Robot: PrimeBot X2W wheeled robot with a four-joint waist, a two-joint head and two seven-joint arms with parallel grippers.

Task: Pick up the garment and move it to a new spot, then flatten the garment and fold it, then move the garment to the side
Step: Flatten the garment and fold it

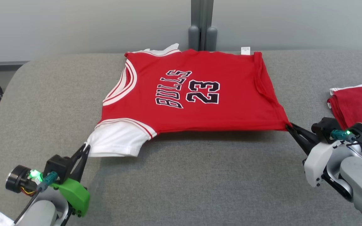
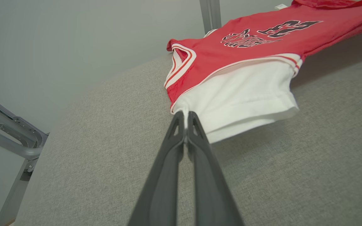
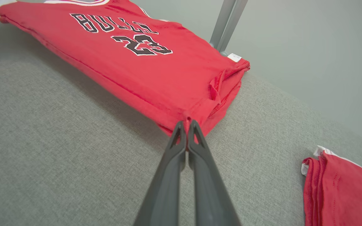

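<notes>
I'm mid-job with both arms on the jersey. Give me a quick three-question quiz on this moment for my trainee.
1. True or false: the left jaws are shut on the white sleeve of the red jersey.
2. What do the right jaws hold? A) the jersey's near hem corner; B) a blue towel; C) nothing.
3. Fill in: the number printed on the jersey is ___.

Key: 1 true; 2 A; 3 23.
</notes>
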